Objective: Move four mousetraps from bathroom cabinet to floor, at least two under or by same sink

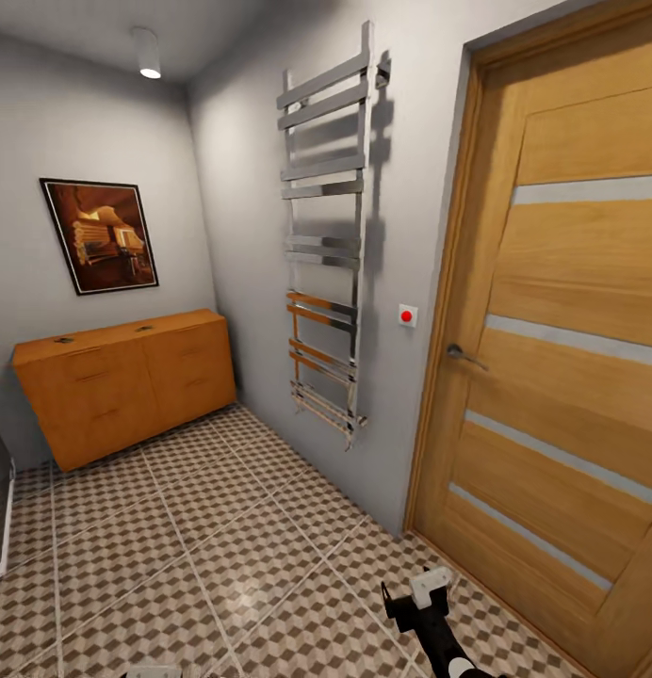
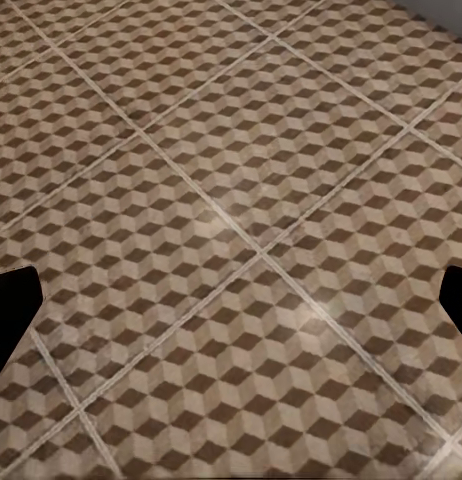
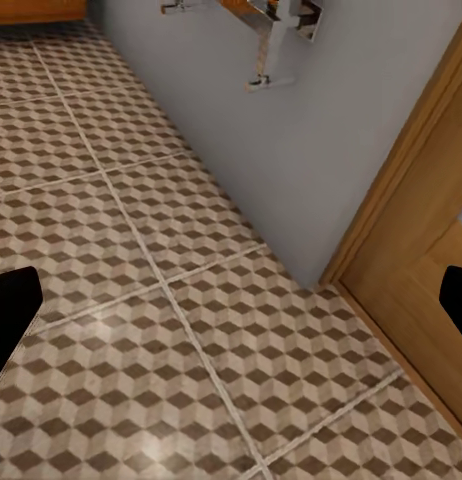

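The right pincer shows low in the head view, a black arm ending in a pale block with dark prongs; its tips are too small there to judge. In the right wrist view, two dark fingertips sit far apart at opposite edges with nothing between them, so it is released and empty. The left pincer is likewise spread wide and empty, hanging above the bathroom floor, whose large square tiles carry a brown, beige and white cube print with pale grout lines.

Beside the right pincer stands a wooden door with frosted strips and a metal lever. On the grey wall hangs a chrome ladder-shaped towel rail. In the far corner is the orange-brown cabinet, smooth-topped, with dark slot handles; two small dark objects on its top are too small to identify. A framed picture hangs above it.
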You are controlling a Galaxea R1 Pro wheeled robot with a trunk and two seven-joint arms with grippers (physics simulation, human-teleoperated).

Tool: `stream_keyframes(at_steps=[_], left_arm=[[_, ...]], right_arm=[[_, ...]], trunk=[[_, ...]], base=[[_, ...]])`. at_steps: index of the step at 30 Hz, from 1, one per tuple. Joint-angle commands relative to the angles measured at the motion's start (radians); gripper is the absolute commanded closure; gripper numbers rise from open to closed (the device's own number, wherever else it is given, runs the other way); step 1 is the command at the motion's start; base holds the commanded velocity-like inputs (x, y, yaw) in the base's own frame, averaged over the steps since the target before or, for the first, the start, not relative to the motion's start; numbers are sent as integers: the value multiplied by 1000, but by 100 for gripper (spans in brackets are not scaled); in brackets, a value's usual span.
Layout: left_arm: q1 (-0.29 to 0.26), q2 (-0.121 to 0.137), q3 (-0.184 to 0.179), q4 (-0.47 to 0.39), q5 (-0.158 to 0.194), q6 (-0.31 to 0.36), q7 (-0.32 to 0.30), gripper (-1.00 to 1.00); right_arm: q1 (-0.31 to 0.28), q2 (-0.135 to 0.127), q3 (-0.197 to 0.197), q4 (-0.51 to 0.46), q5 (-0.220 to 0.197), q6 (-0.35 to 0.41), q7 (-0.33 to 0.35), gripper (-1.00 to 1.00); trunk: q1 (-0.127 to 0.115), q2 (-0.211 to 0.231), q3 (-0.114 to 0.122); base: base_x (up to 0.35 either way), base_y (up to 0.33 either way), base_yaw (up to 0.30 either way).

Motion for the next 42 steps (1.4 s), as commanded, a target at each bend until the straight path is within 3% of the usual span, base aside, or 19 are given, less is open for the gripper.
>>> stream_keyframes(at_steps=[1, 42], left_arm=[[-1, -1, -8, 4, 9, -5, -2, -100], [-1, -2, -8, 4, 9, -5, -2, -100]], right_arm=[[0, 0, 3, 1, 11, -1, -10, -100], [0, 0, 4, 1, 11, -1, -10, -100]], trunk=[[0, -1, 0], [0, -1, 0]], base=[[0, 0, 255], [0, 0, 255]])
